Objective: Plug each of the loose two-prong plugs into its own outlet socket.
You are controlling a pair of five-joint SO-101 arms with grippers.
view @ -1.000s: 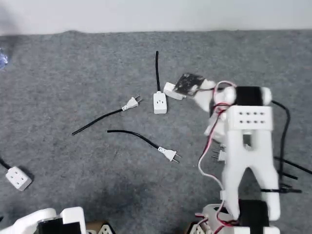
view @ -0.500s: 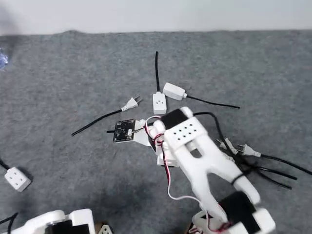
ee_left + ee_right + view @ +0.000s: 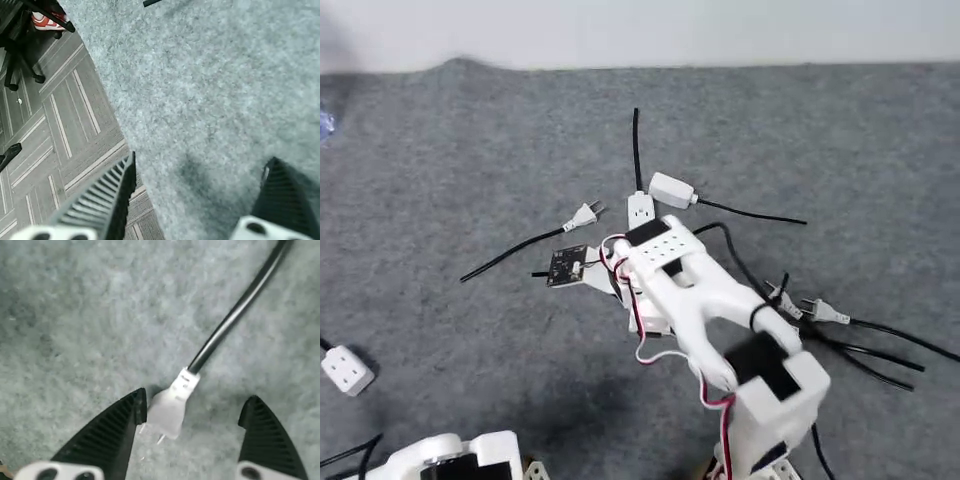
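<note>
**Right pincer straddling a plug, not yet closed**

High view: The right arm (image 3: 705,295) lay stretched across the middle of the grey carpeted table (image 3: 470,150), its wrist end over the spot just near of a white socket block (image 3: 640,207). A second white socket block (image 3: 669,189) sat touching the first on its right. A third socket block (image 3: 345,370) lay well apart at the near left. One loose white plug (image 3: 582,213) lay left of the central blocks, prongs facing them. Two more plugs (image 3: 823,312) lay to the right among black leads. The left arm's base (image 3: 450,455) sat at the near left, much the farther arm from the centre.

Left wrist view: The left gripper (image 3: 200,162) was wide open and empty, over the carpet's edge with patterned flooring (image 3: 55,125) beyond.

Right wrist view: The right gripper (image 3: 196,399) was part open, holding nothing. The target plug (image 3: 167,412) lay flat between its ribbed black fingers (image 3: 117,427), just beside one and well off the other. Its long axis ran oblique to the closing line, prongs toward the wrist, with its glossy round black lead (image 3: 235,315) trailing away. The body was small, smooth and flat-sided; the carpet was a fuzzy felt.

Judgement: the pincer needed centring over the plug body before closing.
</note>
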